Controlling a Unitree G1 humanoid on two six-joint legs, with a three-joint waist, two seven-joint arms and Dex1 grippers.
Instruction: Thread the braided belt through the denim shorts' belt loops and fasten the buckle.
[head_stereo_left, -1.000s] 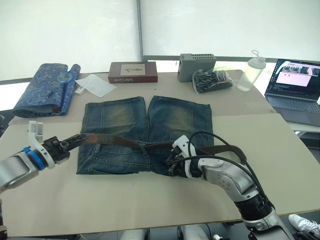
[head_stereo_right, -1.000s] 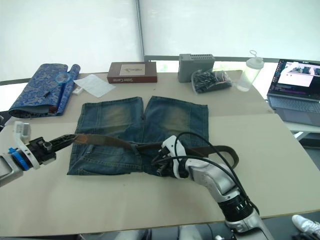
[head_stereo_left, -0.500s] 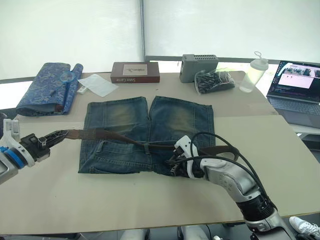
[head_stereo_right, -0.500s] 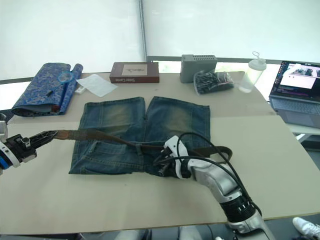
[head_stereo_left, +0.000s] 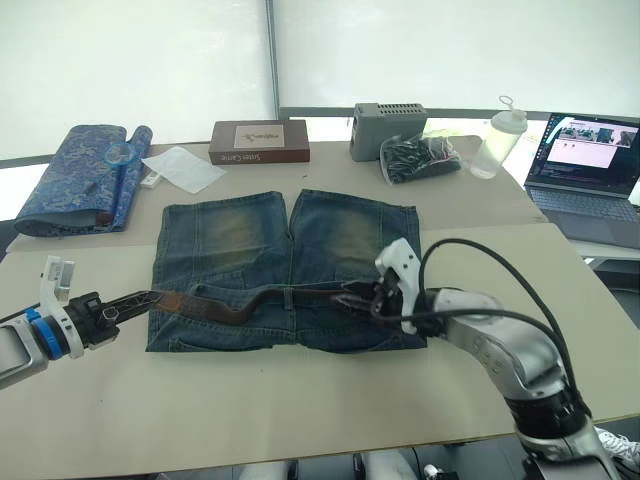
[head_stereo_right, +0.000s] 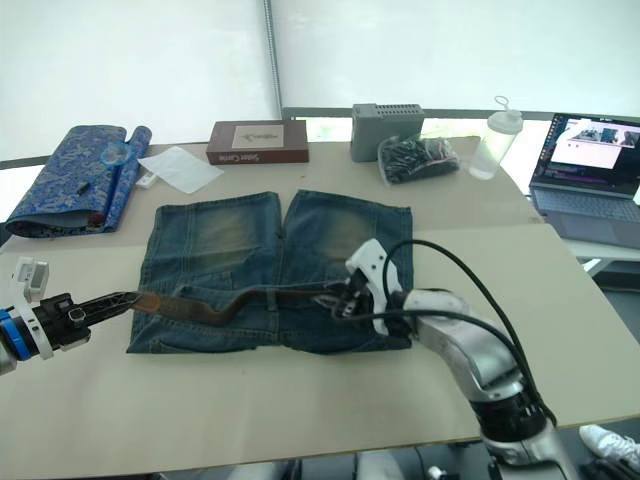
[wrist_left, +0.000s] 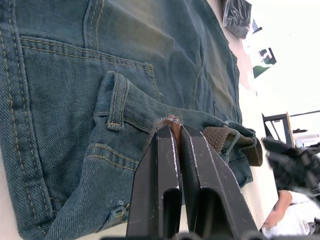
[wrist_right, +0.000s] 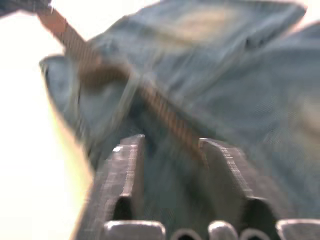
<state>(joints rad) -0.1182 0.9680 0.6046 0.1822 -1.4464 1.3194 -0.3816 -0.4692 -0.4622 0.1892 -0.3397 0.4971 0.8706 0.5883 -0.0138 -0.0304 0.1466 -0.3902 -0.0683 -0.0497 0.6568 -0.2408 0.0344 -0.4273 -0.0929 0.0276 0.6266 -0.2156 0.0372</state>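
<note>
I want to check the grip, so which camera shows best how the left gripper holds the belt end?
The left wrist view: the left gripper has its fingers pinching the braided belt tip. The eye views show that hold small, at the denim shorts' edge.

The two eye views look forward and down from the head over a table (head_stereo_left: 300, 400); both take in the same scene, the denim shorts (head_stereo_left: 290, 270) in the middle, a laptop (head_stereo_left: 585, 165) at the far right, a rolled blue cloth (head_stereo_left: 75, 180) at the far left; the right eye sits slightly to the side, so things fall a little further left in it; the left wrist view looks along its own fingers (wrist_left: 167, 165), very near the shorts' waistband, across the denim toward the table's far right; the right wrist view looks between its own fingers (wrist_right: 125, 170), close above the shorts, along the braided belt (wrist_right: 165, 117) toward the left arm; both wrist views share the belt and shorts with the head views.
</note>
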